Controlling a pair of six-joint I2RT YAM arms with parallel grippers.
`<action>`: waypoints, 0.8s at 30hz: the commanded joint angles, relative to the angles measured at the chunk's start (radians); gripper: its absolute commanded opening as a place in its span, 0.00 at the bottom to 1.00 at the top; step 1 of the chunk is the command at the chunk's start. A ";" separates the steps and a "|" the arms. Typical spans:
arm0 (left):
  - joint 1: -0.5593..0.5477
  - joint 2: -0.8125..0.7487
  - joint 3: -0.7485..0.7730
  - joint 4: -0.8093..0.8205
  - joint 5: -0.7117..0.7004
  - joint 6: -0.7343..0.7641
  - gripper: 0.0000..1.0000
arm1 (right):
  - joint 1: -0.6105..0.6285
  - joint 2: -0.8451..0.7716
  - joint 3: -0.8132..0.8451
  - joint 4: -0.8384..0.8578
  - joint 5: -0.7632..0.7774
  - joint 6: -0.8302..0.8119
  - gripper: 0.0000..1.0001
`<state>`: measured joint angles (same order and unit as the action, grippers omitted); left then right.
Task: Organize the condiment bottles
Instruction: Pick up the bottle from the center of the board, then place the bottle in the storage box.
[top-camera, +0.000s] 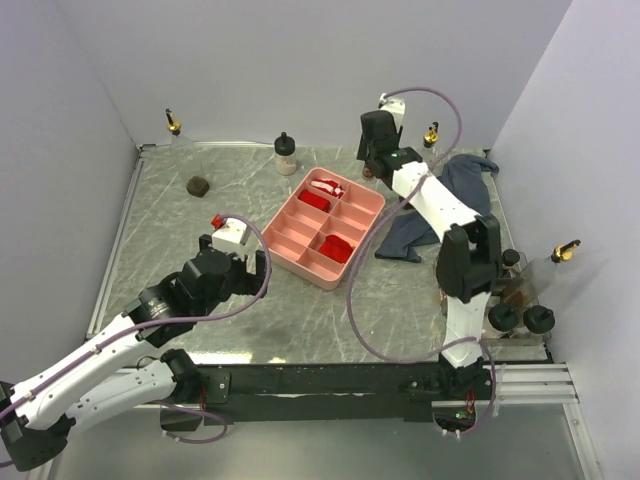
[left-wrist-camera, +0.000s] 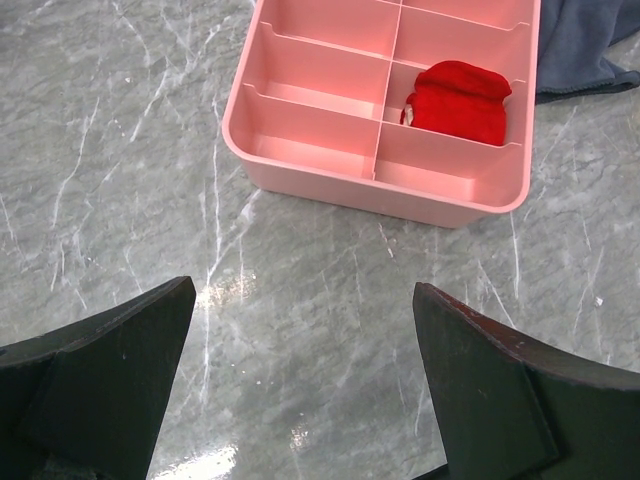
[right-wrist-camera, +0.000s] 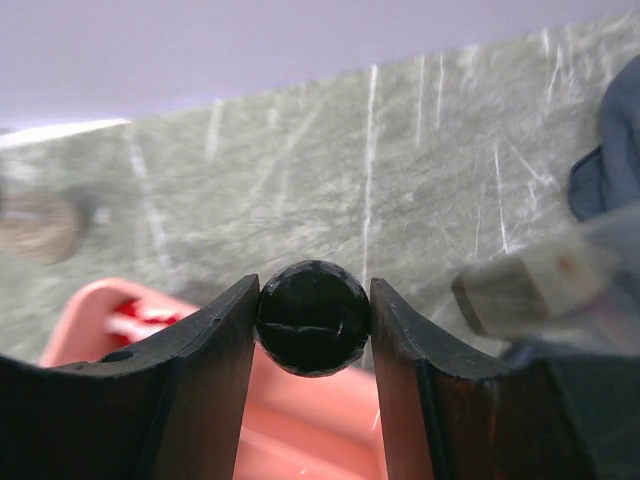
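**Tabletop seen from overhead and from both wrists.** We saw the left gripper (left-wrist-camera: 300, 400) with its jaws wide apart and holding nothing, above the marble table (left-wrist-camera: 120, 150) and facing the near wall of the pink tray (left-wrist-camera: 350, 185). The right gripper (right-wrist-camera: 314, 292) was clamped on the round black cap (right-wrist-camera: 313, 325) of a bottle. In the overhead view this was at upper centre, just past the tray's far corner. We noted other bottles near the table's edges:
- 1 gold-spout bottle (top-camera: 174, 125) at upper left
- 1 cream bottle (top-camera: 286, 155) by the back wall
- 1 squat dark jar (top-camera: 199, 185) left of the tray
- several black-capped bottles (top-camera: 540, 320) at lower right

A blue cloth (top-camera: 450, 190) lay right of the tray, which held folded red cloths (top-camera: 336, 248).
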<state>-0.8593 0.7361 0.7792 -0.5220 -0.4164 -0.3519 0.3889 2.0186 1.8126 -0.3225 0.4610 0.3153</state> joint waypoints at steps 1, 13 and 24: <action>0.005 -0.006 -0.001 0.010 -0.022 0.019 0.97 | 0.044 -0.176 -0.082 0.008 0.001 0.010 0.27; 0.003 0.014 0.003 0.002 -0.033 0.018 0.97 | 0.103 -0.624 -0.593 0.016 -0.022 0.142 0.26; 0.005 -0.018 -0.001 0.008 -0.041 0.014 0.97 | 0.062 -0.891 -0.806 -0.167 0.303 0.280 0.26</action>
<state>-0.8585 0.7383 0.7780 -0.5289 -0.4423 -0.3523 0.4828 1.2144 1.0241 -0.4423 0.5869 0.5220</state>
